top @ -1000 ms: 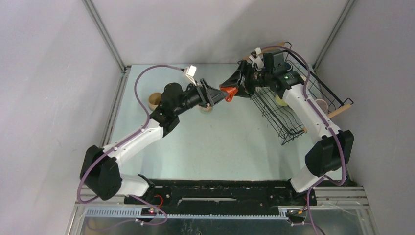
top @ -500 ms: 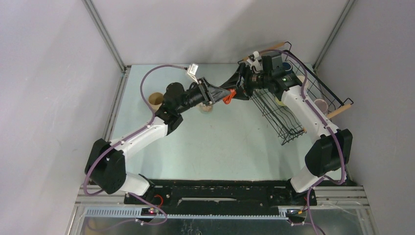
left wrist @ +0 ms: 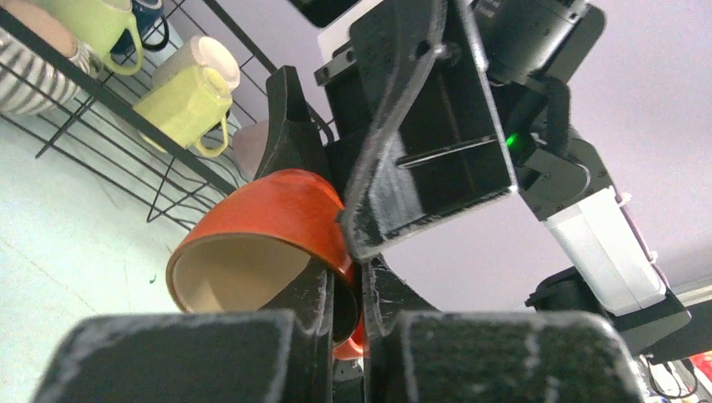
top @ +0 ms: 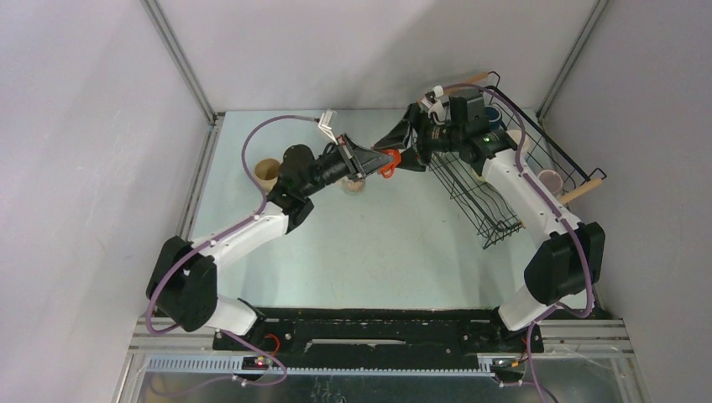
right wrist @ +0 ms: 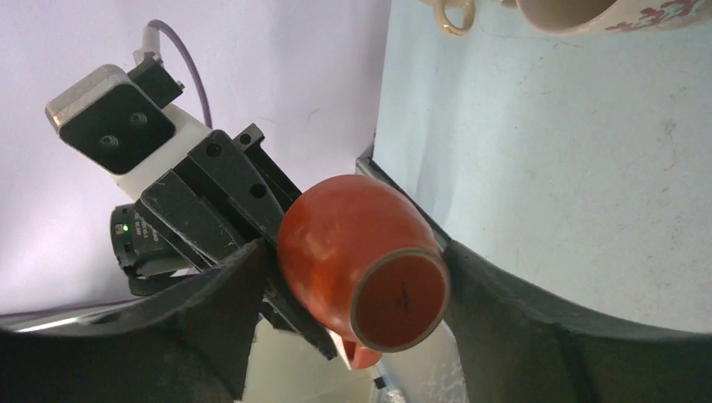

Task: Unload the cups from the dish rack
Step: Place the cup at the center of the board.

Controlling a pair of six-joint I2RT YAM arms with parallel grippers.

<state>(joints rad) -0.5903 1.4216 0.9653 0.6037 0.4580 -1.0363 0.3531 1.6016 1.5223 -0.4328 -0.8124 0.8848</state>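
**Orange-red cup (top: 388,164) pinched between two arms over the far middle of the worktop (top: 378,252)**

Your left gripper (left wrist: 344,281) is clamped on the orange-red cup. One rough black finger sits inside the cream-lined mouth and the other on the glossy outer wall, with the rim nipped between them. The cup hangs on its side in the air, base turned toward your right gripper (right wrist: 353,249). The right gripper's matte fingers flank the cup's rounded belly. You cannot tell whether they press on it or stand just clear. The base is a flat disc with a pale ring around it, and a piece of orange handle shows beneath.

Toward the far right corner sits the dish rack (top: 495,206), thin black wire with a pale wooden bar handle (top: 583,186). Through its wires you can see two faceted yellow-green mugs (left wrist: 189,101), a ribbed striped cup (left wrist: 29,80), a dark blue cup (top: 494,113) and a mauve-pink cup (top: 550,179).

On the smooth pale-green worktop a cream floral-printed cup (right wrist: 588,13) stands under your left wrist. A tan cup (top: 266,172) stands near the left edge.
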